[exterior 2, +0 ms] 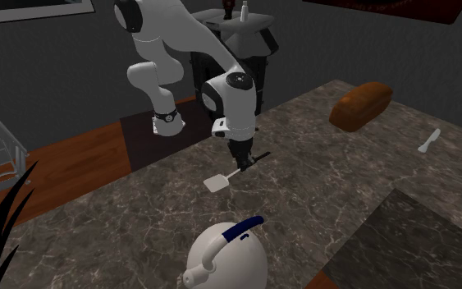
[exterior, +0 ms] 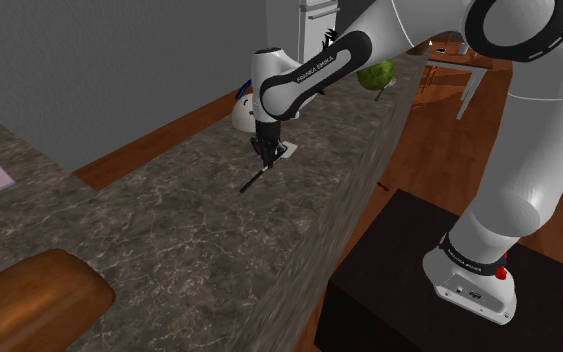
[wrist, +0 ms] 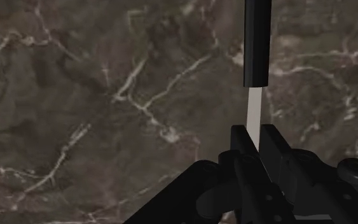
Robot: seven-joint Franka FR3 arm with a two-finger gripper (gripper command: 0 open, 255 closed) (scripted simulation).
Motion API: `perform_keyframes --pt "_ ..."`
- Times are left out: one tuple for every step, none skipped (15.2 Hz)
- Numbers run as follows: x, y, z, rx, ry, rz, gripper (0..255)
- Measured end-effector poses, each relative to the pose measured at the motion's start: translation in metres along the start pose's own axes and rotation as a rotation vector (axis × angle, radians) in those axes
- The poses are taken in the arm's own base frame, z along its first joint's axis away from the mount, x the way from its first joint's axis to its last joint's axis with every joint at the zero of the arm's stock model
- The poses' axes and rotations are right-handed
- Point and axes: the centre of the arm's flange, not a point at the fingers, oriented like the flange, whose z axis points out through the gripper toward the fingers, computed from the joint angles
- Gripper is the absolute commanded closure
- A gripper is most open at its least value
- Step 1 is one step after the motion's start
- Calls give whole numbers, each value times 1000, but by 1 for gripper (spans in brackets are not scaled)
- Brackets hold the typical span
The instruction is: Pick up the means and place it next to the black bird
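Note:
A spatula with a black handle and a flat white blade lies low over the dark marble countertop. My black gripper points straight down and is shut on the spatula's pale neck, one finger on each side. In the shoulder view the gripper stands between the white blade and the handle. In the second exterior view the gripper sits mid-counter. I cannot tell whether the spatula rests on the stone or hangs just above it.
A white kettle with a blue-striped handle stands near the blade. A brown loaf and a small white utensil lie at the counter's far end. A green round thing sits beyond the gripper. A black spiky bird stands on the counter.

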Motion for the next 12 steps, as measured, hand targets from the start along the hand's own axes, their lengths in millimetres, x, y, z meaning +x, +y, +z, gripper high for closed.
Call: perform_keyframes --pt "0 0 0 0 0 0 255" --pt "-1 0 -2 0 0 0 255" --pt "0 -1 -6 0 0 0 255" --pt "-1 0 -10 0 0 0 255" --pt "-1 0 -16 0 0 0 255" --pt "-1 -1 -20 0 0 0 255" --pt "-2 0 -26 0 0 0 255" --pt "-3 0 -32 0 0 0 255" --pt "-3 0 -37 0 0 0 255" --pt "-3 0 -42 0 0 0 255" --pt "-4 0 -47 0 0 0 255" --pt "-4 0 -52 0 0 0 255"
